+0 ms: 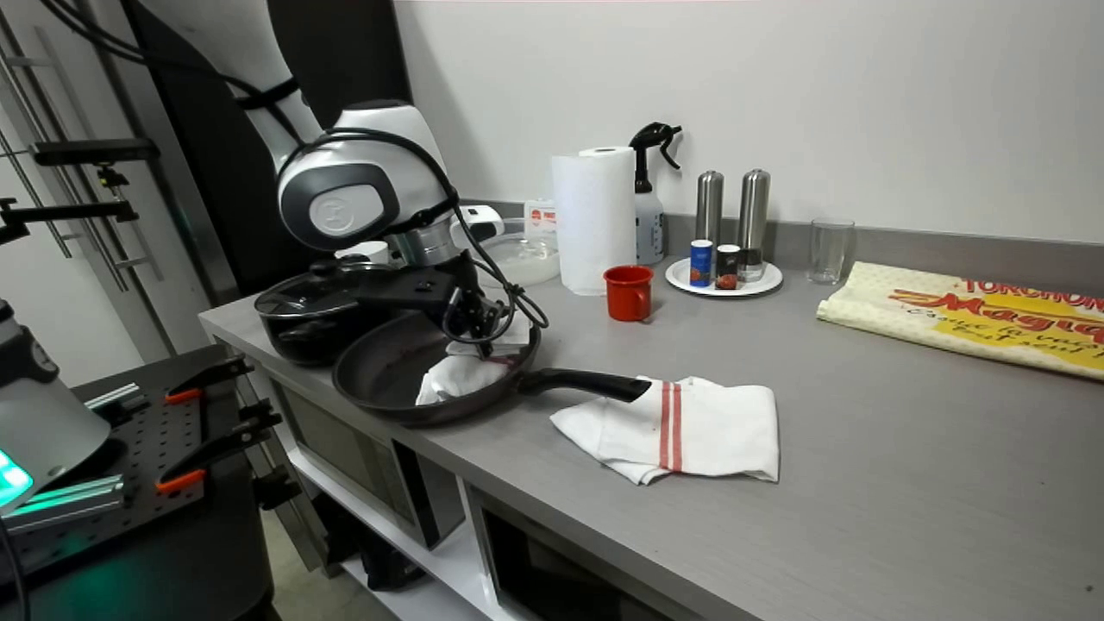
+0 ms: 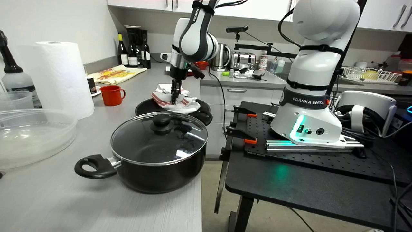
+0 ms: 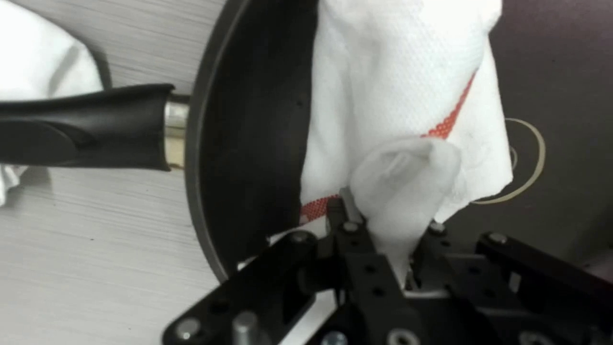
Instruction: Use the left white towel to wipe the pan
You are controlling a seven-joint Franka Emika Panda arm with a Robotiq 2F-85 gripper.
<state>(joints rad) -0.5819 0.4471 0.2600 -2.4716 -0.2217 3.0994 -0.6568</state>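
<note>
The arm (image 1: 379, 147) arches down over the pan (image 1: 388, 366); jaws grip a white towel (image 3: 397, 105)

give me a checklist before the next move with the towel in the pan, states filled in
1. Gripper holding the towel: ok, it pinches a fold.
2. Towel down in the pan: ok, most of it lies inside.
3. Pan steadied: not ok, nothing is seen holding its handle.
4. Second towel out of the pan: ok, it lies on the counter.
5. Pan clear of the lidded pot: cannot tell, they stand close and any contact is hidden.
</note>
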